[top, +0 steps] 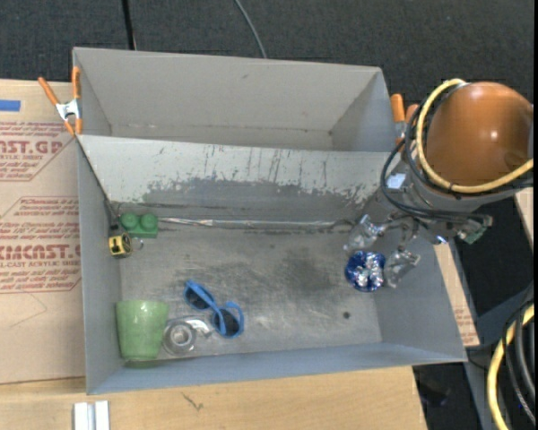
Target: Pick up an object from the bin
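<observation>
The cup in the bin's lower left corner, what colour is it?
The cup is pale green, best seen in the camera view.

Dark speckled carpet point(341, 16) covers the floor at top, pale wooden tabletop point(251, 406) runs along the bottom.

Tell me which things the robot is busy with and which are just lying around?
Part of the job:
- gripper, low at the right of the bin
- blue ball, shiny and crumpled, right beside the gripper

Just lying about, all on the left:
- green cup
- silver round thing
- blue loops
- green block
- yellow bit
</observation>
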Tool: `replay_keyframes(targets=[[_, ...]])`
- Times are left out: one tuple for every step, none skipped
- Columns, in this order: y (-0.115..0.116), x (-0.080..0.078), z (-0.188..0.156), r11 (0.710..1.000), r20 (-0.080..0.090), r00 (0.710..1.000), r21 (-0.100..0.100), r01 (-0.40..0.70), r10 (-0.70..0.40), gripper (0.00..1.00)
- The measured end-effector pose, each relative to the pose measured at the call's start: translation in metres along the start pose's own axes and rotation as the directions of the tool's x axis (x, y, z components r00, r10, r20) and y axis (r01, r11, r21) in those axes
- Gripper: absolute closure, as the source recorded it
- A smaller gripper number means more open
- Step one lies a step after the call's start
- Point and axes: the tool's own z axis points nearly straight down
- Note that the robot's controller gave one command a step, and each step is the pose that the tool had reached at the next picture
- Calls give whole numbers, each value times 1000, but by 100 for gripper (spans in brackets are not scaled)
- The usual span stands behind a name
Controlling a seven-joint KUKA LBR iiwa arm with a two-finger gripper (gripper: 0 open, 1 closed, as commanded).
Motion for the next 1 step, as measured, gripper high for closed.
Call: replay_keyframes(targets=[[-12,34,-33,960,-2,960,-5,280,-280,100]])
